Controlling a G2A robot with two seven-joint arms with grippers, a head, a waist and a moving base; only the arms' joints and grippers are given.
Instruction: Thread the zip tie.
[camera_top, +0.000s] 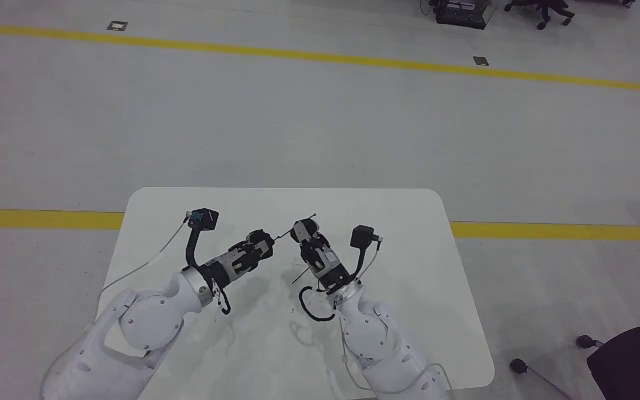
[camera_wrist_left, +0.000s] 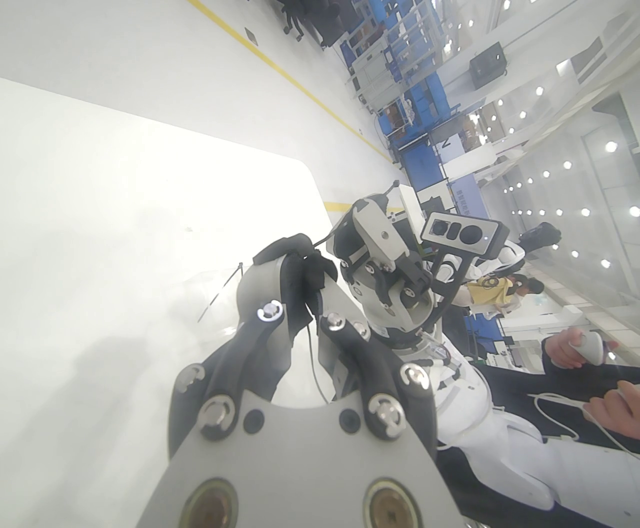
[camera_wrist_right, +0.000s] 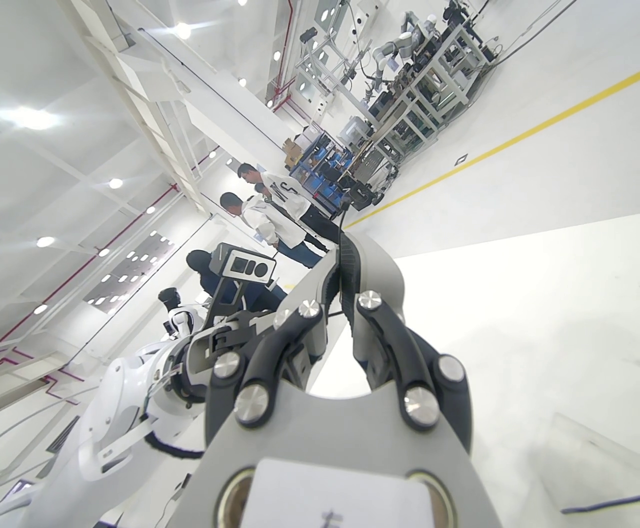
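Both arms angled inward over table (camera_top: 400, 215), jaws of each pinching zip tie (camera_wrist_right: 343, 215).

Right end effector (camera_top: 299, 232) close beside left (camera_top: 267, 239)

The table (camera_top: 400, 215) is seen as plain white, with no pattern. The floor (camera_top: 300, 120) is given in pale grey and is crossed by yellow stripes (camera_top: 300, 52). The zip tie (camera_wrist_right: 343, 222) is shown black. The left gripper (camera_wrist_left: 305, 255) is finished in matt grey, with black links and silver screw heads; its pads (camera_wrist_left: 295, 250) are black (cloth-like in look). The same grey and black are borne by the right gripper (camera_wrist_right: 342, 250), whose black pads (camera_wrist_right: 350, 265) are marked with fine ribs. The arms (camera_top: 150, 315) are clad in white.
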